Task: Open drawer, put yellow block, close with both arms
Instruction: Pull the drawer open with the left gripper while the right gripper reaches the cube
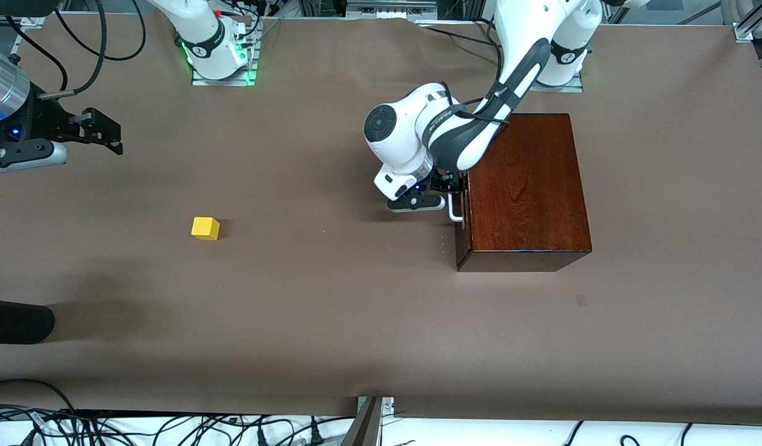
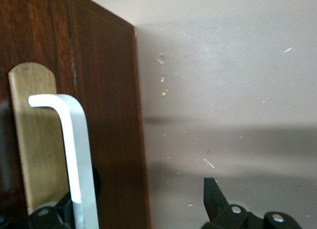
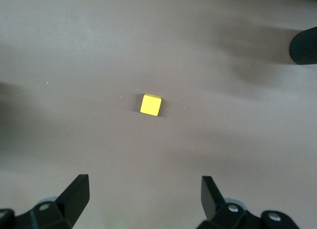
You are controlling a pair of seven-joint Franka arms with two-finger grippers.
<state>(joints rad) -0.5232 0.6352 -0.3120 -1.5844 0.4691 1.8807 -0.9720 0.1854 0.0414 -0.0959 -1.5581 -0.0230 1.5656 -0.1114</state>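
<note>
The dark wooden box [image 1: 523,186] stands toward the left arm's end of the table. Its drawer [image 2: 109,115] is shut, and the white bar handle [image 1: 455,209] faces the right arm's end. My left gripper [image 1: 450,189] is low in front of the drawer, open. In the left wrist view the handle [image 2: 74,154] stands between the fingers of the left gripper [image 2: 131,209], close to one of them, and is not clamped. The yellow block [image 1: 205,228] lies on the table toward the right arm's end. My right gripper [image 1: 102,133] hangs open and empty over the table at that end. The right wrist view shows the block [image 3: 150,104] out in front of the right gripper [image 3: 143,194].
A black rounded object [image 1: 15,321] lies at the table's edge at the right arm's end, nearer to the front camera than the block. It also shows in the right wrist view [image 3: 303,45]. Cables run along the table's edges. Brown table cover [image 1: 331,297] lies between block and box.
</note>
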